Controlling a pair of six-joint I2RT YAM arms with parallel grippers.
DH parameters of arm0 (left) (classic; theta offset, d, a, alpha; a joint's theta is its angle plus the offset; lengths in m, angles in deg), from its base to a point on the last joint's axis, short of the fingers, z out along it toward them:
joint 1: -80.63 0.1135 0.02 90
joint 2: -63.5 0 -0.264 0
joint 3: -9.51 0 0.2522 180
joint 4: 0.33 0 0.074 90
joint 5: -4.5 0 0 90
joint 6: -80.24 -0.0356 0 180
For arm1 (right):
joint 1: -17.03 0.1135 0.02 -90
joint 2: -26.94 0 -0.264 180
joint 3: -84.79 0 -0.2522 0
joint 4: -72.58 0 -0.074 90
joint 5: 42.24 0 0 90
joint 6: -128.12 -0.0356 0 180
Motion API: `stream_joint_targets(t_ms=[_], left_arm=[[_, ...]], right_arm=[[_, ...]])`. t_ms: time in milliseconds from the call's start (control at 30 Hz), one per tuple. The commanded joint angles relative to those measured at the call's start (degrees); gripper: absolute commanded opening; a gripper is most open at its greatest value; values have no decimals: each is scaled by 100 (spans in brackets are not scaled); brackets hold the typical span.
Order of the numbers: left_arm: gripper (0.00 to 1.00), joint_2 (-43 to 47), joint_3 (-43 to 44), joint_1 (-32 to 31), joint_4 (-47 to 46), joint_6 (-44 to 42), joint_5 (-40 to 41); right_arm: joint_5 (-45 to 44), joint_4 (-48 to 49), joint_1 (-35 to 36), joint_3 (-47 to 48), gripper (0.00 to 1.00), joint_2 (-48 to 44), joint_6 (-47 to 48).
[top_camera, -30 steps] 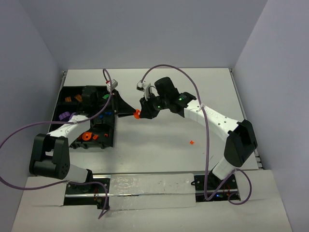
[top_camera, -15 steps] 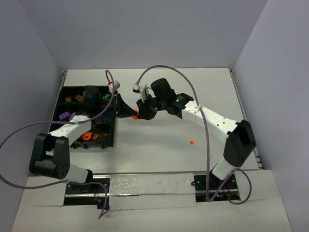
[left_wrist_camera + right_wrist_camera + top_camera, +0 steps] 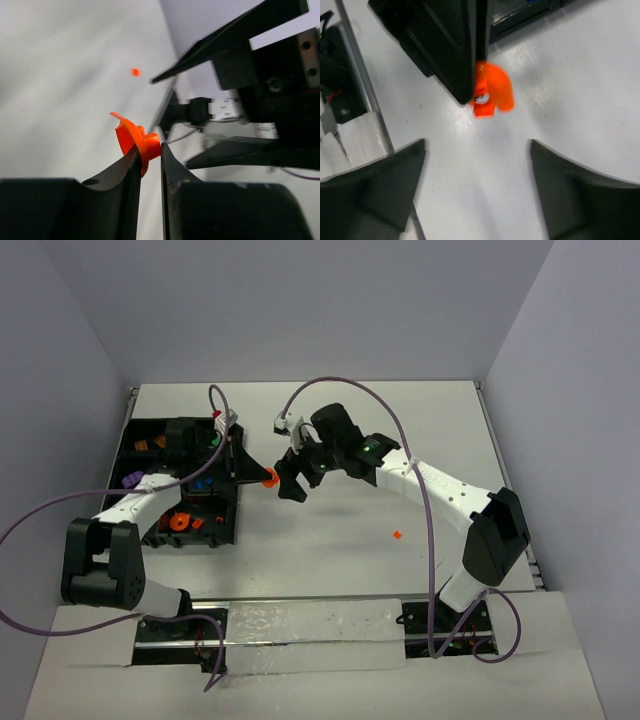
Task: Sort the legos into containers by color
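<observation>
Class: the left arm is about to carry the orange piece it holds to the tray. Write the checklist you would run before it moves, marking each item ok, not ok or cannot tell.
1. The left gripper is shut on the orange piece: ok.
2. Grip depth: not ok, probably; it is pinched at the fingertips only, with most of it sticking out.
3. The right gripper is open, jaws off the piece: ok.
4. The tray compartment holding orange pieces is in view: ok.
5. Room left in that compartment: cannot tell.
6. The small loose piece lies away from the path to the tray: ok.
</observation>
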Motion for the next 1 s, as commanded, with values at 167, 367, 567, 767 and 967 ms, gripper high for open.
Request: stream_joint_targets(t_ms=[167, 367, 567, 767, 967], left_arm=[[0, 489, 1286, 1174, 5312, -5488, 1041], [3, 1033, 1176, 1486, 6181, -7158, 2778], [3, 1279, 795, 1648, 6240, -7766, 3819], [4, 1247, 639, 1660, 5804, -7617, 4269], [31, 1195, 603, 1657, 5815, -7724, 4435]], right_arm=[[655, -376, -850, 45, 100, -453, -5], [446, -853, -1303, -581, 100, -719, 365], [111, -1483, -1741, -1081, 98, -826, 747], [-549, -1719, -1975, -1573, 95, -895, 900], [-1156, -1950, -2178, -1938, 91, -908, 1004]])
